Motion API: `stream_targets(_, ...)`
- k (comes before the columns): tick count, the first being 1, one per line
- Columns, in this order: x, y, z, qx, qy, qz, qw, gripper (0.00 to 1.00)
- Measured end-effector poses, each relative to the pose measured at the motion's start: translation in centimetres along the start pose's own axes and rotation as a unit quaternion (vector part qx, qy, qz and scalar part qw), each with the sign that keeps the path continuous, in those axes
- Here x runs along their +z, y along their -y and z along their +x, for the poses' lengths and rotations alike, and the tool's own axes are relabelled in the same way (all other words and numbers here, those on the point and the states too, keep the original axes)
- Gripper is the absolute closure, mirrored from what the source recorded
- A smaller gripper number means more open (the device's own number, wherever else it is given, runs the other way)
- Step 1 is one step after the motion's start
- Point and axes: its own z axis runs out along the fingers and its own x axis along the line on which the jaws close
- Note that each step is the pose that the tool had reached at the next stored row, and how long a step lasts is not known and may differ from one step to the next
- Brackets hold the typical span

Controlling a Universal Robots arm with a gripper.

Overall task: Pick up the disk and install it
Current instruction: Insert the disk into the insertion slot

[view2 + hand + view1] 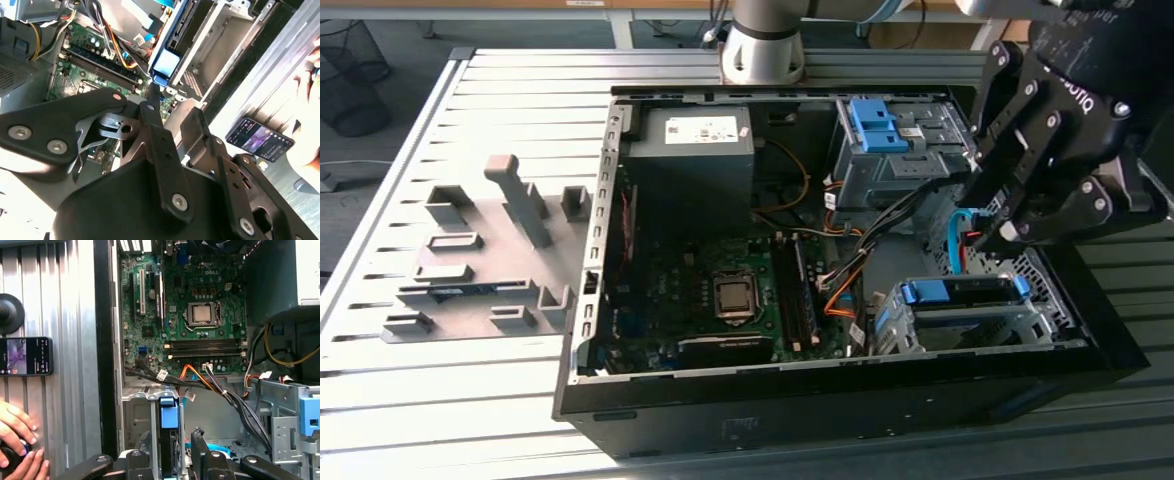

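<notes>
The disk (963, 292), black with a blue plastic frame, sits on edge in the metal drive cage (914, 325) at the front corner of the open computer case, on the exterior view's right. My gripper (991, 236) hangs just above it. In the first wrist view the disk (169, 420) stands in the cage slot and my gripper (167, 445) is open, a finger on each side of the disk with a gap to each. In the second wrist view one fingertip (152, 92) reaches close to the disk's blue tab (165, 65).
A grey power-supply box (691, 140) fills the case's back. A bare blue bracket (878, 125) sits on the upper cage. Cables (847, 275) cross beside the motherboard (720, 290). Grey fixtures (480, 260) stand on the table. A phone (25, 356) and a person's hand (17, 440) lie beside the case.
</notes>
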Motion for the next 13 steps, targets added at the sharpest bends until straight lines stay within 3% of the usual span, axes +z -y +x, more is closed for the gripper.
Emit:
stream_targets(5,0.9,0.01,0.02,0.0,-0.0001,0.0,1.0,0.57)
stream_targets(8,1.45,0.02,0.03,0.0,0.0,0.0,1.0,0.76)
stream_targets(13,2.36,0.07,0.03,0.0,0.0,0.0,1.0,0.87)
